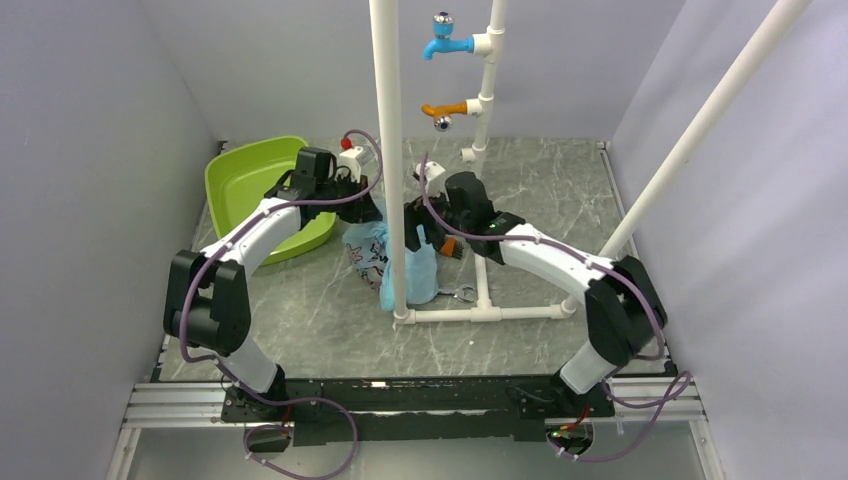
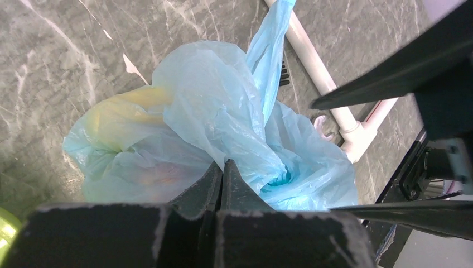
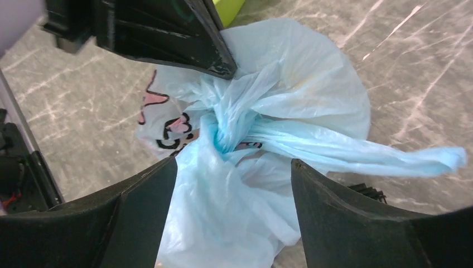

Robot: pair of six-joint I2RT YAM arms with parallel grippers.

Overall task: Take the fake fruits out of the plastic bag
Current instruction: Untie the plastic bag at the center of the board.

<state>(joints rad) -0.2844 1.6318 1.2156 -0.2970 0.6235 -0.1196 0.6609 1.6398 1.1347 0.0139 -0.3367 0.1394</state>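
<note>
My left fingers [image 2: 223, 170] are pressed together on a fold of the plastic bag [image 2: 212, 106], pinching its thin blue film. My right fingers [image 3: 159, 181] stand apart, one on each side of the bag's twisted neck, and I cannot tell whether they touch it. The bag sits on the grey marbled counter [image 1: 330, 320] with all the fruit inside. A loop handle [image 3: 390, 156] trails out from the neck, and a pink-and-black cartoon print [image 3: 167, 118] shows on the bag's side. A yellow fruit [image 2: 120, 117] is only a yellow blur through the film; the other fruits I cannot make out. Just beside the bag, on my right arm's side, lie an orange-and-black tool [image 1: 450, 246] and a small metal spanner [image 2: 322, 124]. The spanner lies against the white pipe frame [image 1: 500, 313]. On the bag's other side, close by, is the lime-green tray [image 1: 250, 185]. Beyond the bag, a blue tap [image 1: 445, 45] and an orange tap [image 1: 445, 108] stick out from an upright pipe.
</note>
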